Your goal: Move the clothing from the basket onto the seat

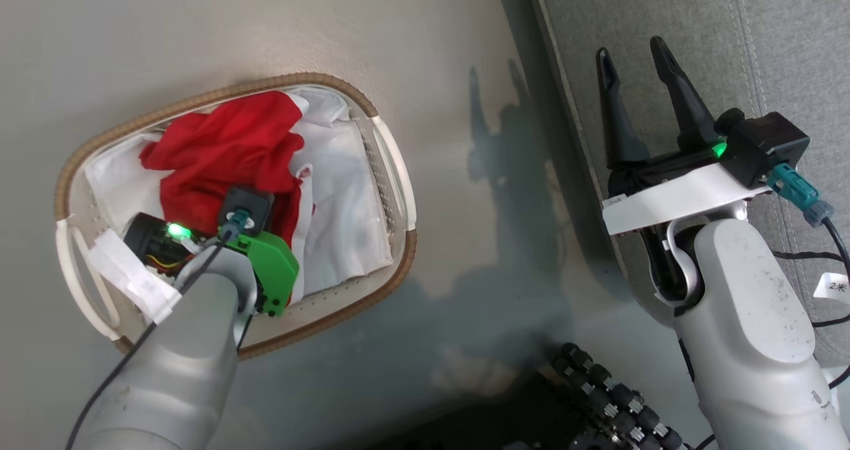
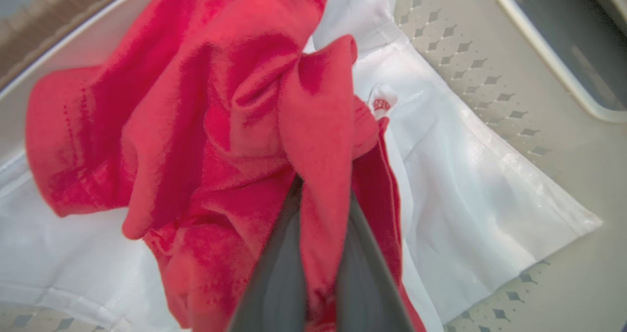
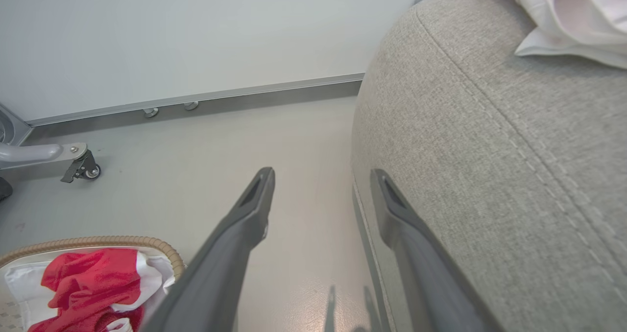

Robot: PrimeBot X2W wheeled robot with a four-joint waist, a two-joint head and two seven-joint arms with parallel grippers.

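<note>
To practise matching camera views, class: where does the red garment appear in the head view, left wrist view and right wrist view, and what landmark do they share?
Head view: red garment left of centre, inside the basket.
Left wrist view: garment spans centre and left, a fold pinched by the left gripper.
Right wrist view: garment in bottom-left corner.
Shared landmark: the basket around it.
</note>
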